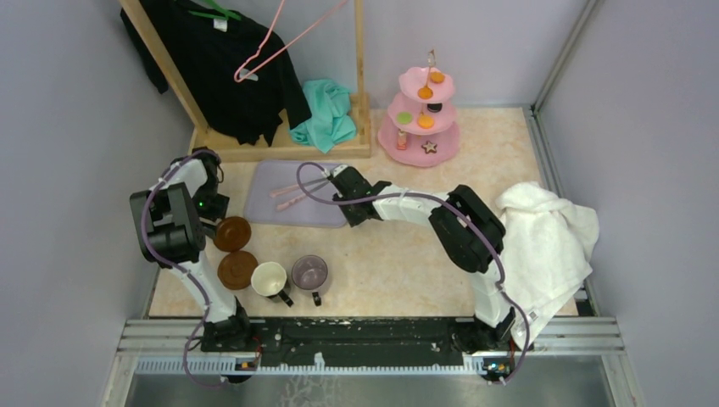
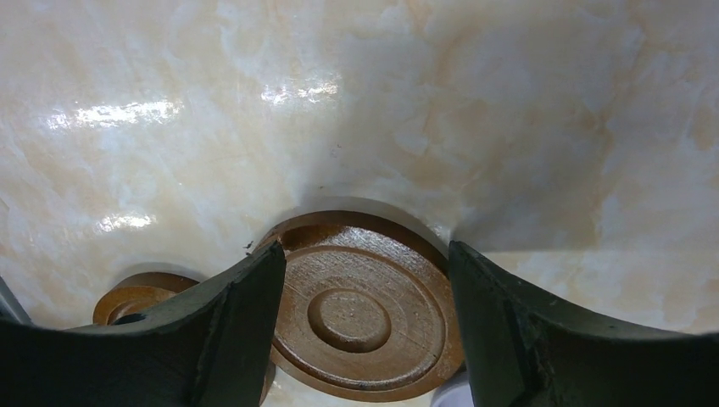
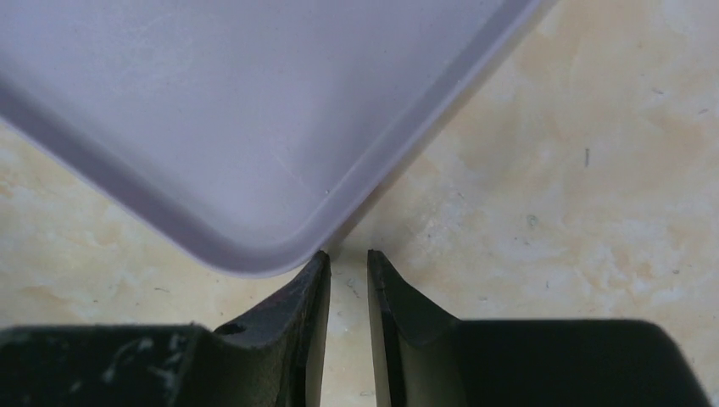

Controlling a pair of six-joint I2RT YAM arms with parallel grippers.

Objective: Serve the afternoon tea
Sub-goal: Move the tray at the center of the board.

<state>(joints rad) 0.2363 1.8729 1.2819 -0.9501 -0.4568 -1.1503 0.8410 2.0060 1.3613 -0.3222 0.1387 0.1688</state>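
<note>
Overhead, the left arm folds up at the left edge of the desk (image 1: 390,254), with the left end effector (image 1: 212,206) pointing down by a coaster (image 1: 231,233). The right arm stretches low, forward and leftward, and the right end effector (image 1: 339,176) sits at a right-hand corner of the tray (image 1: 318,212).

The left wrist view has the fingers well apart astride that coaster. They seem not to grip it, though contact at its rim is hard to judge. A second coaster (image 2: 136,297) is half hidden behind one finger. In the right wrist view the jaws are almost together, with only bare desk in the slit, and the tray corner lies just beyond the tips.

Only the top view shows the stand (image 1: 392,134) at the far side, where its sweets (image 1: 426,121) are too small to sort. It also shows the cream mug (image 1: 270,278) and purple mug (image 1: 309,271), side by side just right of the coasters, and the towel (image 1: 547,242) at the right.
</note>
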